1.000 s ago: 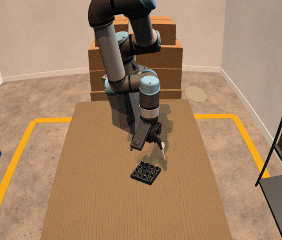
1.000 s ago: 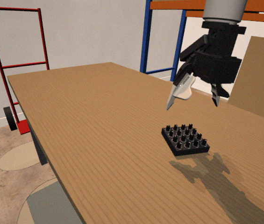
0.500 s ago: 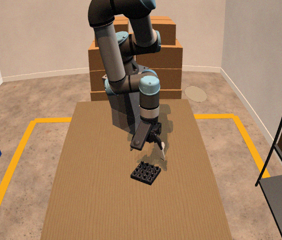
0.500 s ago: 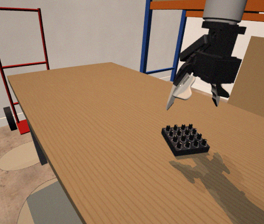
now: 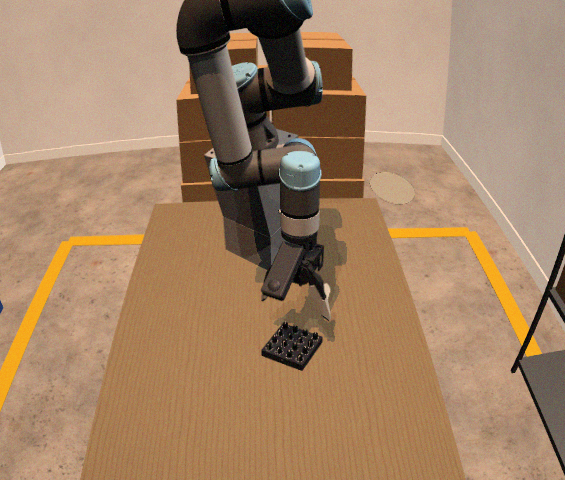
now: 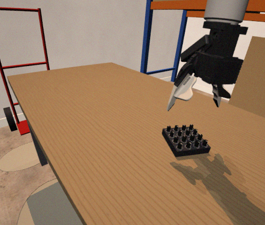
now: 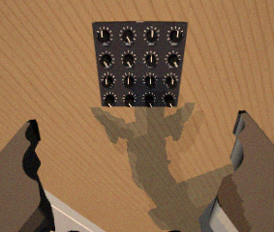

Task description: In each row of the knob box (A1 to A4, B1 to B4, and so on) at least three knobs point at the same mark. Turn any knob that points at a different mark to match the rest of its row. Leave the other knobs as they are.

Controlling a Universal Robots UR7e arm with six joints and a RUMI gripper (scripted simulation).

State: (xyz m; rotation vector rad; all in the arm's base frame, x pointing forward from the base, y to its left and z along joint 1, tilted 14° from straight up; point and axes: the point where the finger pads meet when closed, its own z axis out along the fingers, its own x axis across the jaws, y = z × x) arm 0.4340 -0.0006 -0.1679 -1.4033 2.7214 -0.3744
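Wrist view: my pincer (image 5: 296,305) (image 6: 193,108) (image 7: 134,116) stands wide; better I centre it over the odd knob (image 7: 128,36), then descend straight.

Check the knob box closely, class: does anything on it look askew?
Yes. In the wrist view's top row, the second knob points down-right, while its neighbours point roughly up; in the row below, the third points up, unlike its neighbours.

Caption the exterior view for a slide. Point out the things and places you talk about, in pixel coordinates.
Open fingers (image 5: 295,308) (image 6: 193,108) hang above a black knob box (image 5: 282,360) (image 6: 193,153) (image 7: 139,104) on a wood-grain table (image 5: 272,423) (image 6: 117,145) (image 7: 69,97).
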